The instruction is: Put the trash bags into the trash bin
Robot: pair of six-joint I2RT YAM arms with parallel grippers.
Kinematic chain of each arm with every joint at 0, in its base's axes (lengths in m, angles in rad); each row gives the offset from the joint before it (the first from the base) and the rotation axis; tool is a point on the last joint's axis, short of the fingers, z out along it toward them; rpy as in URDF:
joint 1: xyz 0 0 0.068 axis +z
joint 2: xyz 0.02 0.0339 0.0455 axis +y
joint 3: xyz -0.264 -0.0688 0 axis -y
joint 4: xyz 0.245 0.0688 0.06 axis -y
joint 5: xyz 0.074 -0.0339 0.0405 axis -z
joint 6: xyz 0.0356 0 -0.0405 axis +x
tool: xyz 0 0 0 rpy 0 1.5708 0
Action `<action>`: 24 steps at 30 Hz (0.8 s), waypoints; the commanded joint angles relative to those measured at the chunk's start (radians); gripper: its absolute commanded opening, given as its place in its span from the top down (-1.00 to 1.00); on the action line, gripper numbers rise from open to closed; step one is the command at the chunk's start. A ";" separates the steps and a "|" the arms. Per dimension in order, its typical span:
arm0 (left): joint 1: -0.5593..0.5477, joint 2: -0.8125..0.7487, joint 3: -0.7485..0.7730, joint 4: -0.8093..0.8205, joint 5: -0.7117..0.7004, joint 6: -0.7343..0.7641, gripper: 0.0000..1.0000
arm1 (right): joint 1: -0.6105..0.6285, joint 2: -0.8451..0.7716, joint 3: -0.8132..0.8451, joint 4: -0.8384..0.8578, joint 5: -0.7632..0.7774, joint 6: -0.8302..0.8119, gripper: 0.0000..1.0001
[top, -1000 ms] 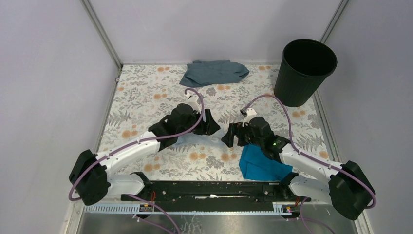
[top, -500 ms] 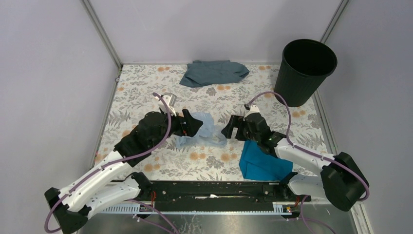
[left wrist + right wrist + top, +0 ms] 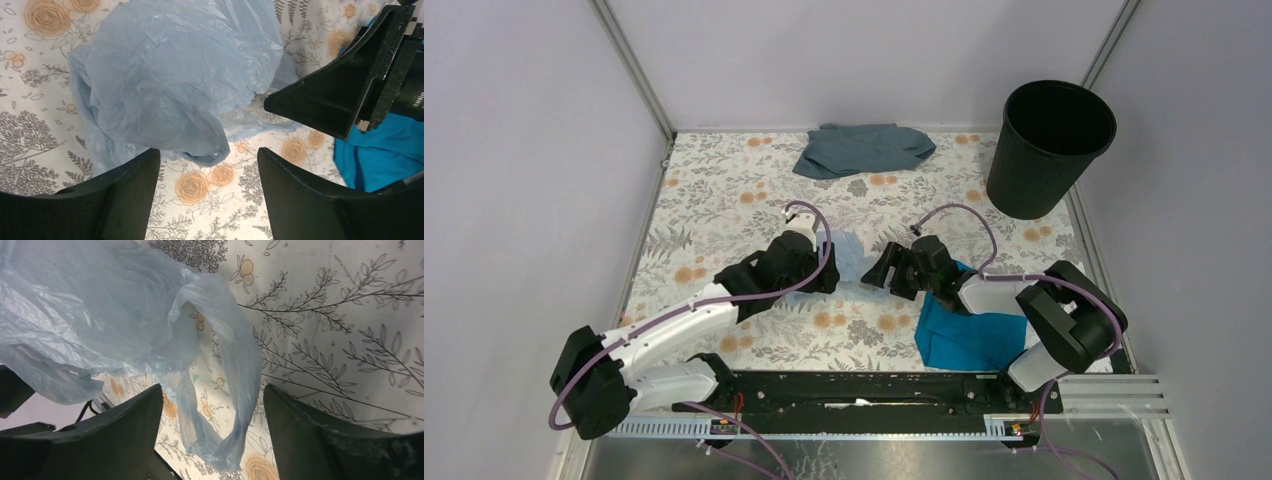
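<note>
The crinkly pale blue plastic bag (image 3: 175,75) lies between the left gripper (image 3: 207,155) and right gripper (image 3: 214,390). Both are spread wide, holding nothing.

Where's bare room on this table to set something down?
Free: far-left corner beside the grey-blue cloth; gap between it and the trash bin. Crowded: middle, left hand and right hand flanking the trash bag, teal cloth alongside.

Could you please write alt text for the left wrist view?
A crumpled pale blue trash bag lies on the floral table cover, just ahead of the open left end effector. The right end effector's finger enters from the right, near a teal cloth.
</note>
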 commanded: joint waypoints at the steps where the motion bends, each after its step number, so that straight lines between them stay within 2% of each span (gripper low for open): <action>1: -0.006 0.034 0.018 0.071 -0.072 0.016 -0.41 | -0.002 0.053 -0.018 0.178 -0.061 0.071 -0.50; 6: -0.009 0.079 0.022 0.084 -0.060 0.017 0.06 | 0.000 0.077 -0.035 0.236 -0.068 0.073 -0.16; 10: -0.009 0.074 0.018 0.064 -0.105 0.024 0.24 | -0.002 0.046 -0.058 0.237 -0.044 0.029 0.41; 13: -0.010 0.045 0.026 0.025 -0.166 0.027 0.44 | -0.002 -0.037 -0.059 0.140 0.004 -0.052 0.75; 15: -0.009 0.021 0.034 -0.006 -0.219 0.031 0.56 | -0.002 -0.134 -0.055 0.034 0.052 -0.129 0.87; 17: -0.009 -0.008 0.044 -0.041 -0.287 0.028 0.76 | -0.002 -0.230 -0.049 -0.095 0.115 -0.201 1.00; 20: -0.005 -0.065 0.050 -0.079 -0.373 0.012 0.96 | -0.002 -0.374 -0.055 -0.238 0.205 -0.278 1.00; 24: 0.010 -0.156 0.053 -0.090 -0.401 0.007 1.00 | -0.002 -0.515 -0.068 -0.364 0.266 -0.340 1.00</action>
